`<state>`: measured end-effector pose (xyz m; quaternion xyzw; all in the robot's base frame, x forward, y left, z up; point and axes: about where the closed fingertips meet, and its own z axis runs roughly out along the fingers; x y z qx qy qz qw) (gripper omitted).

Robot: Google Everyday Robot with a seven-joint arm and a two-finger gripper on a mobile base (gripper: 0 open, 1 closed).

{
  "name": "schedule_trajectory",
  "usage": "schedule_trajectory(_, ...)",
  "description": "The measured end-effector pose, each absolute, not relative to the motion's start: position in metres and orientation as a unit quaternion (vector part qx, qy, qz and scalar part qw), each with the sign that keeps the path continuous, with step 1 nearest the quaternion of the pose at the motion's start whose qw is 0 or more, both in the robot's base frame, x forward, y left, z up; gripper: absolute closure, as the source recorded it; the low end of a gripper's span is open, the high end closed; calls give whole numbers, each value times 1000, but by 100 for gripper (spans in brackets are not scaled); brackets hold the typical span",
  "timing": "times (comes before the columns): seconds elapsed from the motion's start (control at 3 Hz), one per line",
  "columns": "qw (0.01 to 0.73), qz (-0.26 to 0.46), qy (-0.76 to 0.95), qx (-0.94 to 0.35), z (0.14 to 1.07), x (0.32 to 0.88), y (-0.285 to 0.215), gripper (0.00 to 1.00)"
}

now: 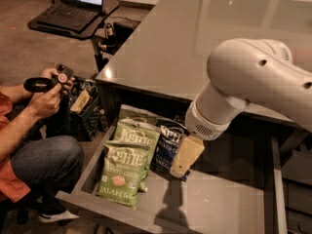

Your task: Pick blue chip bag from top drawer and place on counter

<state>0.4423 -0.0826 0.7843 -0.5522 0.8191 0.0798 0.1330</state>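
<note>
The blue chip bag [167, 147] lies in the open top drawer [224, 204], just under the counter's front edge, partly covered by my gripper. My gripper [183, 161] hangs from the white arm, its tan fingers right over the bag's right side. Two green jalapeno bags [127, 165] lie to the left of the blue one. The glossy grey counter [195, 48] stretches behind the drawer.
A seated person [34, 145] at the left holds a controller beside the drawer's left wall. A black crate [83, 106] stands by the counter's corner. A laptop on a black stand [73, 11] is at the far left.
</note>
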Motion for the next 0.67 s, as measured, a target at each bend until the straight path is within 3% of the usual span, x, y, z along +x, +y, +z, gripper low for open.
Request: schedule_trajectory(0.67, 150, 49, 837, -523, 768, 478, -85, 0)
